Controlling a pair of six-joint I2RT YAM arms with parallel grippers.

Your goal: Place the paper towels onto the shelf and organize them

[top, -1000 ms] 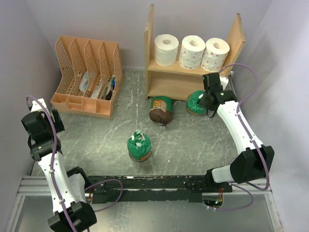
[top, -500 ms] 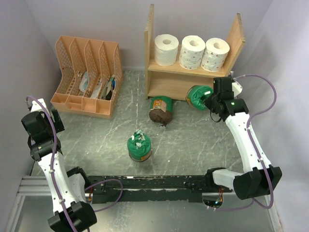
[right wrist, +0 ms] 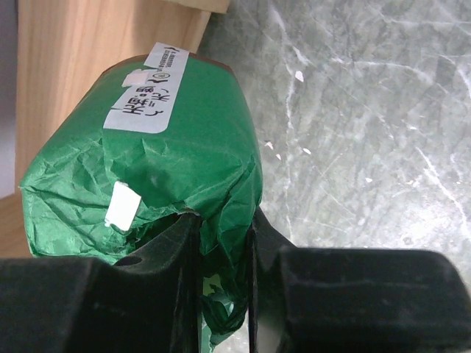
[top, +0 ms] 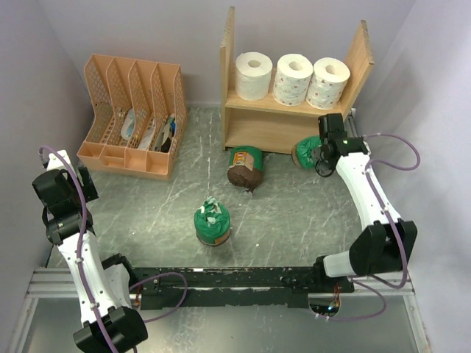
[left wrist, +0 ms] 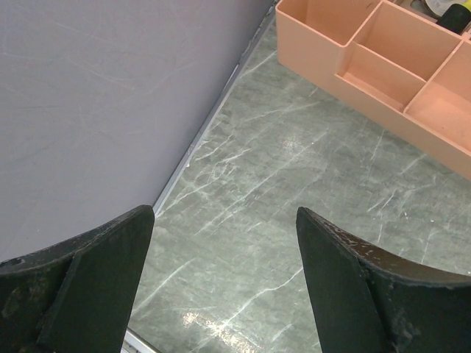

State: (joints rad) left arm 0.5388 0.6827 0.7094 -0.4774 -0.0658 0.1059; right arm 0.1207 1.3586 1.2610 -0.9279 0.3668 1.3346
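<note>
My right pincer (right wrist: pixel 221 250) pinches the green-wrapped roll (right wrist: pixel 184 132) by its crumpled end, before the wooden shelf (top: pixel 261 132) near the counter's far right corner. Light and squashy, I judge; the wrapper may tear, so a mid-body hold is safer.

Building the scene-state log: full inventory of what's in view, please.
white rolls: 3, white, side by side on the shelf's upper board
upright green roll: 1, green, mid-table
brown-ended green roll: 1, green, lying in front of the shelf
held green roll: 1, green, by the shelf's lower right corner
shelf: 1, light wood, far centre
file organizer: 1, orange, far left; slot contents unclear
table: 1, grey-green marbled
left gripper: open, over bare table by the left wall
right gripper: shut on the held green roll
</note>
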